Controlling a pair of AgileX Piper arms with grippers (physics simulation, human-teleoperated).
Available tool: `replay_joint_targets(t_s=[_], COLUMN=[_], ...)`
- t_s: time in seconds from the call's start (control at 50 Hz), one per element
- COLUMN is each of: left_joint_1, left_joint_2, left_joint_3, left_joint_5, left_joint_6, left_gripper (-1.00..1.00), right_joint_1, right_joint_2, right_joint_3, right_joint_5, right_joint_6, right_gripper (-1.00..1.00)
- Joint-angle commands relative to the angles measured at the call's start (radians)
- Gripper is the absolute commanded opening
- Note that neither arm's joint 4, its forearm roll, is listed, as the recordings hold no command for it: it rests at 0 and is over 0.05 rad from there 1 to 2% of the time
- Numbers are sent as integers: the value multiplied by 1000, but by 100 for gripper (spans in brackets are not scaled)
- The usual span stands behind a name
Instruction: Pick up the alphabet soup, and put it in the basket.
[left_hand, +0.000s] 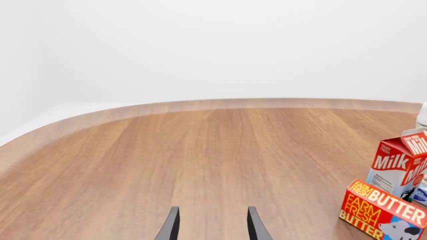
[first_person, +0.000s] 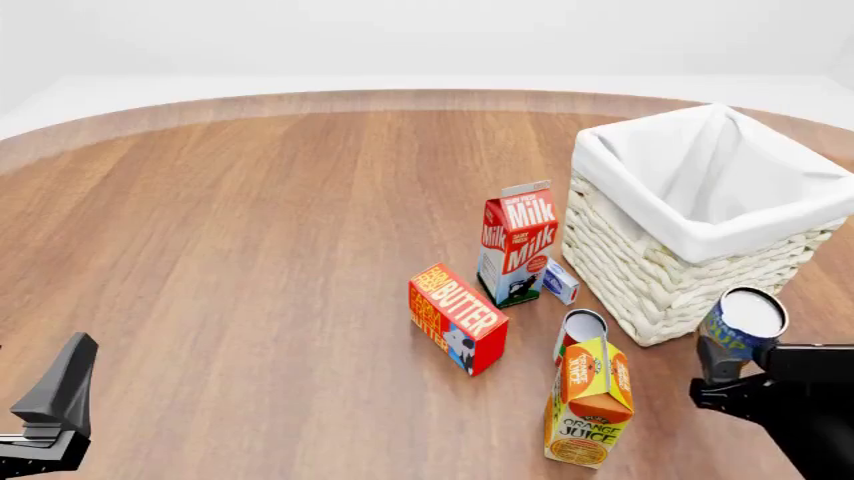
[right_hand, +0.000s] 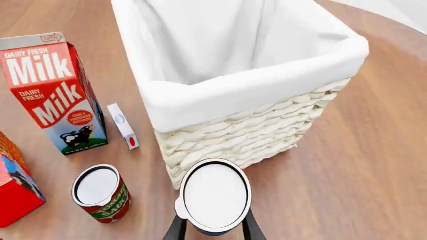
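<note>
The alphabet soup (first_person: 742, 327), a small blue-labelled can with a pale top, is held upright in my right gripper (first_person: 727, 375), lifted off the table just in front of the basket (first_person: 694, 250). In the right wrist view the can's pale top (right_hand: 215, 195) sits between the fingers, close before the basket's near corner (right_hand: 220, 100). The basket is cream woven with a white cloth liner, and nothing shows inside it. My left gripper (left_hand: 210, 225) is open and empty, low at the front left (first_person: 54, 400), far from the items.
A milk carton (first_person: 517, 242), a butter box (first_person: 458, 317), an orange juice carton (first_person: 591, 402), a red-labelled can (first_person: 582, 330) and a small white box (first_person: 559, 281) stand left of the basket. The milk carton (left_hand: 399, 165) and butter box (left_hand: 383, 210) show in the left wrist view.
</note>
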Motion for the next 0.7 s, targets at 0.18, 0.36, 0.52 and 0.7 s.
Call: replay_joint_targets(t_s=[0.18,0.36,0.52,0.7], left_joint_1=[0,0,0,0], left_joint_2=[0,0,0,0], left_joint_3=[0,0,0,0], left_joint_5=[0,0,0,0], left_joint_6=[0,0,0,0], left_gripper=[100,100,100,100], right_joint_1=[5,10,10,9], right_joint_2=[-212,-300,-444,-517], right_joint_3=[-41,-73,-137,-210], right_joint_5=[159,243,385,472], right_joint_6=[1,-8,-24,-48], right_gripper=[-100,-100,-100,-100])
